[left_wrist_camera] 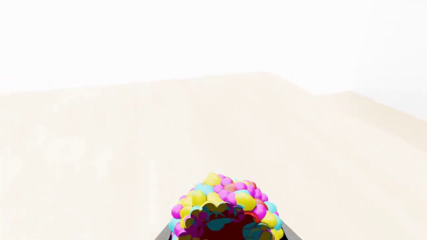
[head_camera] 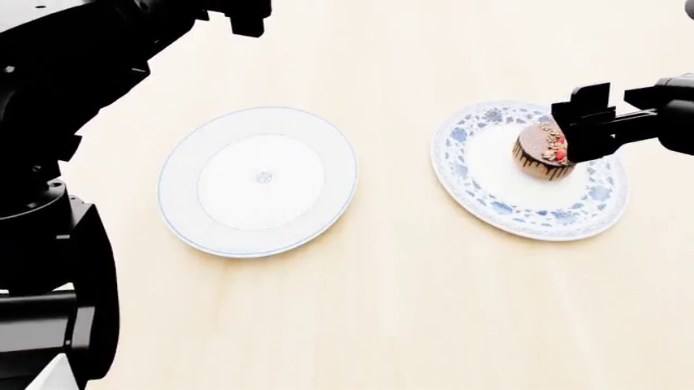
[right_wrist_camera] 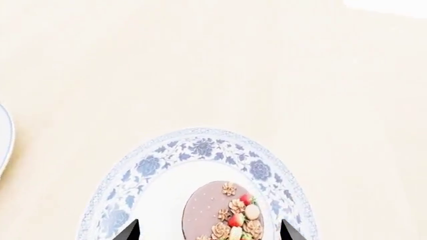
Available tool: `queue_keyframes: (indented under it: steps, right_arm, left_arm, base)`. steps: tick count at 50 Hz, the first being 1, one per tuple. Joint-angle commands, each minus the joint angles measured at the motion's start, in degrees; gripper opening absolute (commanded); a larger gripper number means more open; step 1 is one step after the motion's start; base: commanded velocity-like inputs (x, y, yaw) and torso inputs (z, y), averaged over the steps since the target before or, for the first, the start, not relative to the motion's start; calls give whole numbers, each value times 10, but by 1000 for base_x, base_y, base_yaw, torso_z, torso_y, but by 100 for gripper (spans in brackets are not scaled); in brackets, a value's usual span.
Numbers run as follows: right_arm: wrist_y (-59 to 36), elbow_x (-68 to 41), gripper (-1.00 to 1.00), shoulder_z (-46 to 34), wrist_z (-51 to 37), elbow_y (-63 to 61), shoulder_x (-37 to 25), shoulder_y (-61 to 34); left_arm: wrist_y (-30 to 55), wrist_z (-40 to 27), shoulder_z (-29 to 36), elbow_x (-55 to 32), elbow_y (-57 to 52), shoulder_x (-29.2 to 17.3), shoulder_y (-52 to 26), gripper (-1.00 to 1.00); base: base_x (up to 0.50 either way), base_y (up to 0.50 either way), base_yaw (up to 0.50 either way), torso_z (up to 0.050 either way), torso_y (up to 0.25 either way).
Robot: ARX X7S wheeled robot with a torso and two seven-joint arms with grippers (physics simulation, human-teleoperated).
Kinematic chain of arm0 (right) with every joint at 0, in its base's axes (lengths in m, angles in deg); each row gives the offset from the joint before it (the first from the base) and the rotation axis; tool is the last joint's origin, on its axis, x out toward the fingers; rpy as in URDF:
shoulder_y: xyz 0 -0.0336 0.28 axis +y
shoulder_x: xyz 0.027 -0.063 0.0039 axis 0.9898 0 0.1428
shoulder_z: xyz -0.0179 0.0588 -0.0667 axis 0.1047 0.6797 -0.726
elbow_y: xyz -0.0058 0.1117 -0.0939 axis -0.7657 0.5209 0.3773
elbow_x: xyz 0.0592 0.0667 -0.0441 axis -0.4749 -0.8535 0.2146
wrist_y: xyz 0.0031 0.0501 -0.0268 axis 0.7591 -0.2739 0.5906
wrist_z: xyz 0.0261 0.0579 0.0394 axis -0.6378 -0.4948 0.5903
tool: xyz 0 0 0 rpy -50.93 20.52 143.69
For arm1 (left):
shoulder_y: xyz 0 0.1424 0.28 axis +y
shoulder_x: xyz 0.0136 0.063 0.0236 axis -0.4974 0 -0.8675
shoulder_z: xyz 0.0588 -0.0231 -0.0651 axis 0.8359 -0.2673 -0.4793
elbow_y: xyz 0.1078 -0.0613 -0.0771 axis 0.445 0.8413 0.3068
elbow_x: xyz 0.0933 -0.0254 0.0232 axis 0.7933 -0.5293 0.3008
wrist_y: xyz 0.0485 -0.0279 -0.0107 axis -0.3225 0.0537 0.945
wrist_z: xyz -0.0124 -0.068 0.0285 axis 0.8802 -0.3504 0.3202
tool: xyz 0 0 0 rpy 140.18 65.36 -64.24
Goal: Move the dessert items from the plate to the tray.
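The candy-bead ball (left_wrist_camera: 223,200) sits between the jaws of my left gripper (left_wrist_camera: 225,236), which is shut on it. In the head view that arm fills the upper left and the ball is hidden. The chocolate cake (head_camera: 542,150) with nuts and red berries rests on the blue-flowered plate (head_camera: 509,203). My right gripper (head_camera: 583,128) hangs open just over the cake's far-right side. In the right wrist view the cake (right_wrist_camera: 223,215) lies between the two fingertips of my right gripper (right_wrist_camera: 209,232), with a gap on either side. The tray is out of view.
A plain white plate (head_camera: 179,191) with a thin blue rim lies left of the flowered plate (right_wrist_camera: 193,147) on the pale wooden tabletop (head_camera: 412,309). Its edge shows in the right wrist view as the white plate (right_wrist_camera: 3,135).
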Motion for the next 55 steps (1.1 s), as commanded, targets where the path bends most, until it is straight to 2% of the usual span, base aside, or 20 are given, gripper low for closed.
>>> queue_keyframes:
  steps: [1,23,39,55]
  right_arm:
    - [21,95,100,-25,91,59,19,-9]
    - [84,157,100,-56,166,110,42,30]
    - [110,127,100,-37,140,83,21,84]
    - [121,136,100,-44,149,94,33,92]
  left_arm:
    - [7,0,-6,-6,-4,2,1,-100]
    - [0,-2,3,-8,2,1,3,-100]
    - [-4,-5,8,-9,4,1,7,-100]
    - [-7,-5,8,-14,9,-1,9,-100]
  base:
    - [0,0,0,0,0]
    - [0,0,0,0,0]
    - [0,0,0,0,0]
    - [0,0,0,0,0]
